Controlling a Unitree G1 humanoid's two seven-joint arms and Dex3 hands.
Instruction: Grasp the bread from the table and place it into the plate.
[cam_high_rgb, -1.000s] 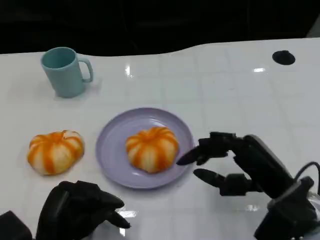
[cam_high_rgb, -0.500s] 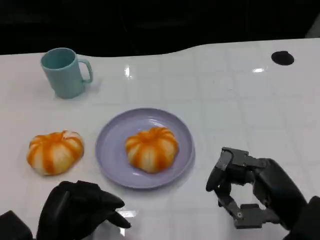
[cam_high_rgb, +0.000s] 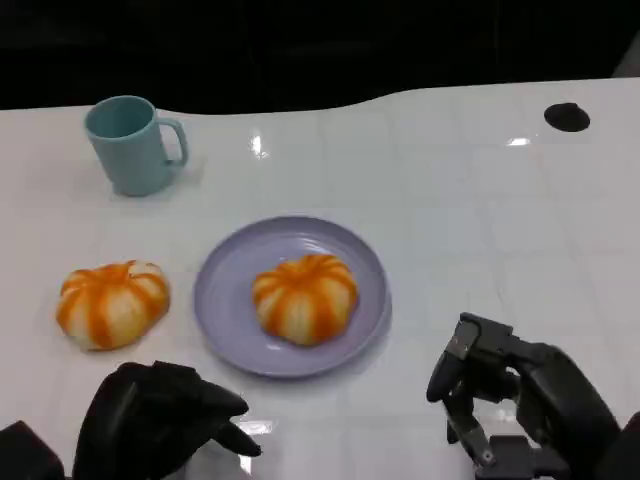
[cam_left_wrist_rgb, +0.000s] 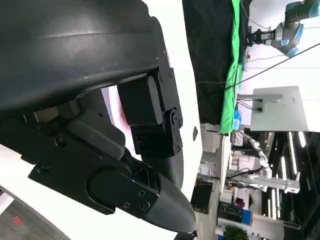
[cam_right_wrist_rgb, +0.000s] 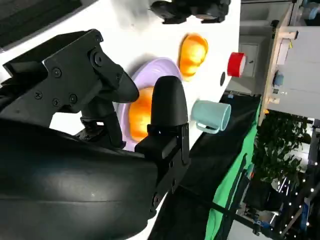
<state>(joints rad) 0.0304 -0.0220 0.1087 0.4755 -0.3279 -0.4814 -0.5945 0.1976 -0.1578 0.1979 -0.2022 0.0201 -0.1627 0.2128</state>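
One orange-striped bread (cam_high_rgb: 305, 297) lies on the lavender plate (cam_high_rgb: 225, 290) at mid-table; the right wrist view shows this bread (cam_right_wrist_rgb: 141, 112) and the plate (cam_right_wrist_rgb: 162, 67) past the fingers. A second, similar bread (cam_high_rgb: 112, 303) sits on the table left of the plate. My right hand (cam_high_rgb: 505, 405) is low at the near right, apart from the plate, holding nothing, its fingers bent and closed toward the thumb. My left hand (cam_high_rgb: 160, 420) rests at the near left below the second bread, fingers curled in with nothing in them.
A teal mug (cam_high_rgb: 133, 143) stands at the back left. A small black round mark (cam_high_rgb: 567, 115) sits at the far right of the white table. The table's far edge borders a dark background.
My right hand has drawn back from the plate's right rim toward the near edge, fingers bending inward. The bread stays on the plate. The left hand has not moved.
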